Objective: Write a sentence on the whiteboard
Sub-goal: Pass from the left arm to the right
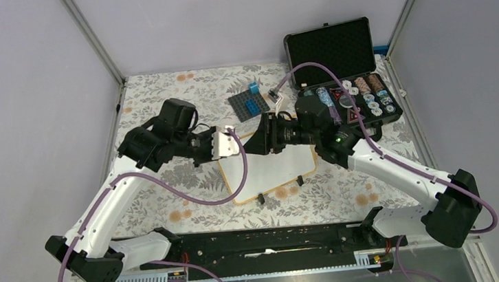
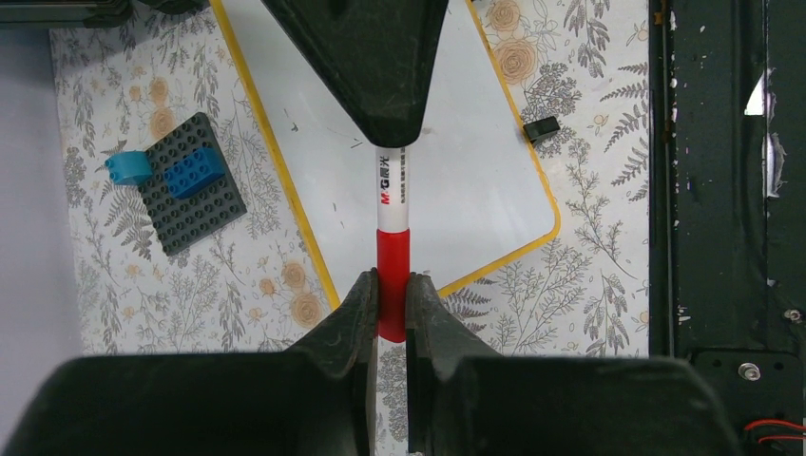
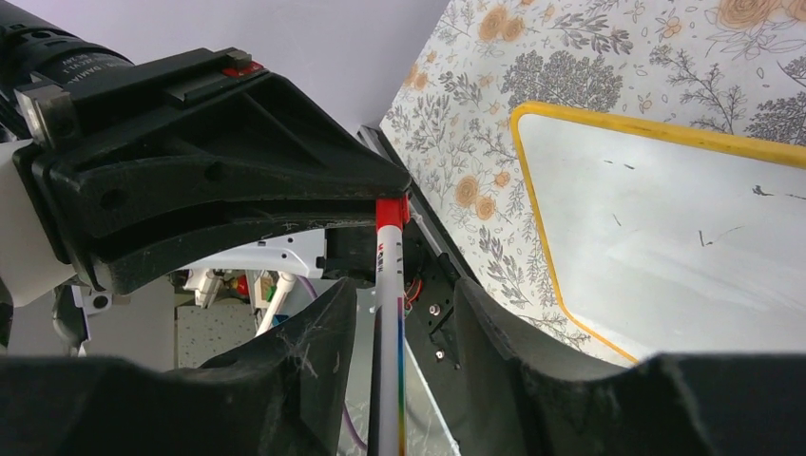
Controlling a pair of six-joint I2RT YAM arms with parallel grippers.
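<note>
Nearest the top camera, the black base rail (image 1: 263,240) runs along the near edge of the desk (image 1: 161,108), which is covered by a floral cloth. From its left end the left arm reaches up and inward. The left hand (image 2: 392,294) is closed tight on the red cap (image 2: 393,256) of a marker (image 2: 393,195), one finger pressed to each side of the cap. The marker's white barrel points straight away from it towards the other arm.

The right hand (image 3: 404,299) faces it tip to tip. Its fingers (image 3: 333,313) stand on either side of the barrel, partly open, with a gap showing on both sides, so it has no hold on anything.

Both hands meet over the far left corner of the whiteboard (image 1: 274,173). The whiteboard lies flat and slightly skewed in the middle of the desk, with its two black clip feet (image 1: 260,198) on the near edge. Its white face shows only a few faint dark specks. The marker does not touch it.

Beyond the board sits a dark grey studded baseplate (image 1: 249,104) carrying blue bricks (image 1: 253,89). At the far right stands an open black case (image 1: 368,112), lid up, with small round items inside.
</note>
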